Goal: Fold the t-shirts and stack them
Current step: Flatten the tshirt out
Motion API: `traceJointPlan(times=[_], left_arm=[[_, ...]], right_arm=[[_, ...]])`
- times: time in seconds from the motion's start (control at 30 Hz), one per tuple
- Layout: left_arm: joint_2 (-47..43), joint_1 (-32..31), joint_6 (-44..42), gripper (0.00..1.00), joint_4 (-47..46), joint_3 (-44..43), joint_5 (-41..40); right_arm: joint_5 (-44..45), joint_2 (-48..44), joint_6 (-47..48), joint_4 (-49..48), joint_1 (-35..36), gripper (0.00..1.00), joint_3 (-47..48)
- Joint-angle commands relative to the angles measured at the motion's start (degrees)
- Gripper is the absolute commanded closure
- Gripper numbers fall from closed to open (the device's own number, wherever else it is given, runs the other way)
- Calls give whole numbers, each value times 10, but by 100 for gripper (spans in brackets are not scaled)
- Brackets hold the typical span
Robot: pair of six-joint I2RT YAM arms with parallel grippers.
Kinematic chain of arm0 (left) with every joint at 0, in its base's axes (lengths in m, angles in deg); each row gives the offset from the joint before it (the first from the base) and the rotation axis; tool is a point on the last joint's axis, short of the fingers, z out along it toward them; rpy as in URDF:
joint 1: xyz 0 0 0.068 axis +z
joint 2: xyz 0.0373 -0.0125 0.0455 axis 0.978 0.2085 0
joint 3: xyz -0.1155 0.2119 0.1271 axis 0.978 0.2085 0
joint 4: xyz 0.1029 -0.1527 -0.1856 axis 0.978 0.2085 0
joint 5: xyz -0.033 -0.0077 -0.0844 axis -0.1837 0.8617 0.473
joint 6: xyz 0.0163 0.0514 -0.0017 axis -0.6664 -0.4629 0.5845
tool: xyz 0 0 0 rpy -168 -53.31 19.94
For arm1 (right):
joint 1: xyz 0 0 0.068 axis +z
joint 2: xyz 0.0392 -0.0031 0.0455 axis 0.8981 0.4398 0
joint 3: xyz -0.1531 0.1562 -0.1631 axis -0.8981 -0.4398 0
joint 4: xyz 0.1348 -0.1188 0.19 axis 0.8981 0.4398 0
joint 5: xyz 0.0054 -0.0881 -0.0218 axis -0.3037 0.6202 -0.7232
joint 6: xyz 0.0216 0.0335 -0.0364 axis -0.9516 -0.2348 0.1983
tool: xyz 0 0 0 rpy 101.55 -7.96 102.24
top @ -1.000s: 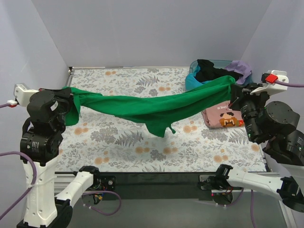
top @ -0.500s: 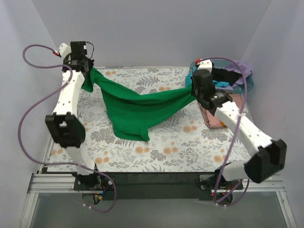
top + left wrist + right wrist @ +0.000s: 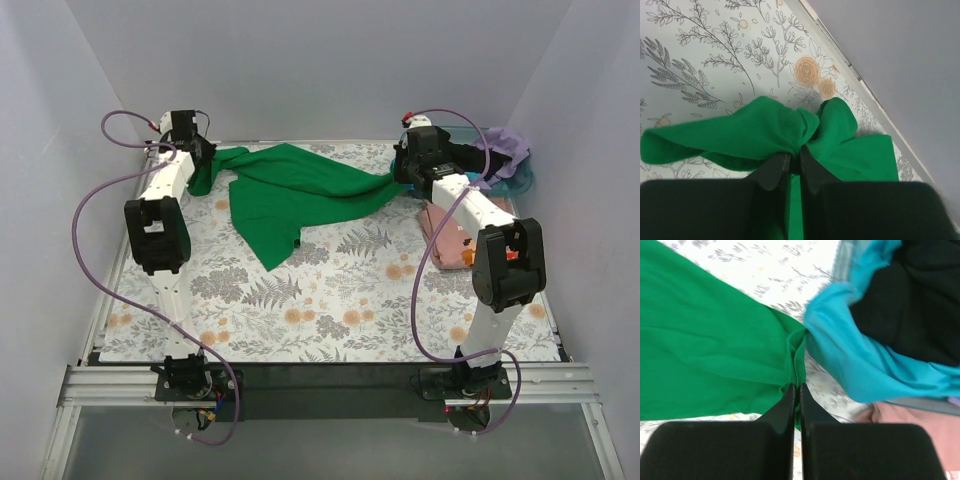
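Note:
The bright green t-shirt [image 3: 290,190] lies stretched across the far part of the table, its lower part spread toward the middle. My left gripper [image 3: 205,158] is shut on its bunched left end [image 3: 790,132] at the far left. My right gripper [image 3: 400,172] is shut on its right end [image 3: 797,352] at the far right, next to the bin. The folded salmon-pink t-shirt [image 3: 450,235] lies at the right under my right arm. Teal [image 3: 855,355], black [image 3: 912,310] and lavender [image 3: 505,148] shirts sit in the bin.
The bin [image 3: 520,180] of shirts stands in the far right corner. The floral tablecloth [image 3: 330,290] covers the table. The back wall edge [image 3: 860,80] runs close behind my left gripper. Walls enclose left, back and right.
Both arms have come down from high up, carrying the green shirt from hanging in the air down onto the table.

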Motion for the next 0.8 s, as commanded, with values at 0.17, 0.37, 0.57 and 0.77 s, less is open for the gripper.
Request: traceJointPlan(times=[0.17,0.37,0.57,0.77], left_arm=[[-86,1,-46,2,-6,-15,69],[-233,-23,1,2,89,222,108],[-427,-145,45,2,21,526,61],[-436,-238,75,2,33,598,23]], right_arm=[[-53,-26,-2,-50,4,99,-8],[-57,-45,-20,-44,4,99,-56],[-60,-65,-25,-44,4,99,-120],[-69,-94,-28,-44,4,99,-179]])
